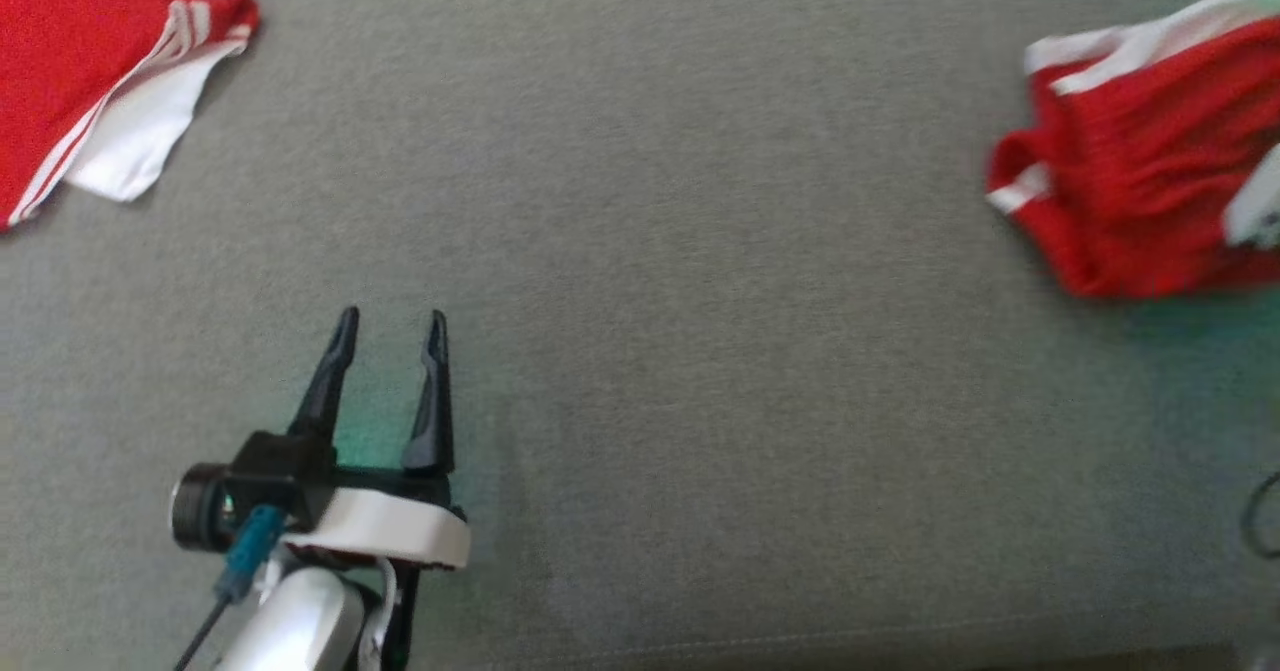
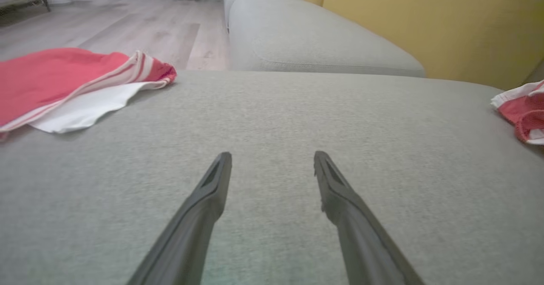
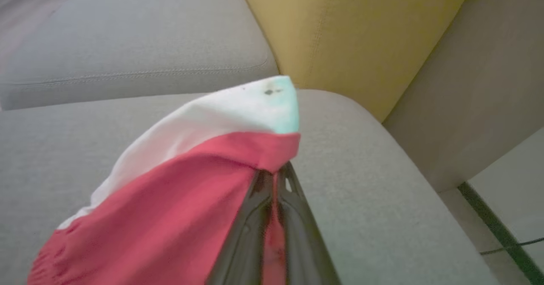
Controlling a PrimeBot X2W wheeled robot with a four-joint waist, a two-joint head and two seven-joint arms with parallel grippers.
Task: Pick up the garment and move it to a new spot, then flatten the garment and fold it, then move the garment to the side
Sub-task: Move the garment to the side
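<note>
My right pincer (image 3: 275, 172) was clamped on the red garment (image 3: 170, 200) at the right edge of the sofa seat (image 1: 700, 251); my left pincer (image 1: 392, 316) hovered, spread apart, near its front edge.

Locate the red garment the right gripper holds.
The red garment is bunched at the head view's right edge, over the grey cushion, pinched in the right gripper.

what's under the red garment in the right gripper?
Around the red-and-white garment, pinched in the right gripper, the grey sofa cushion shows. The patch directly beneath the cloth is covered, so it cannot be seen.
</note>
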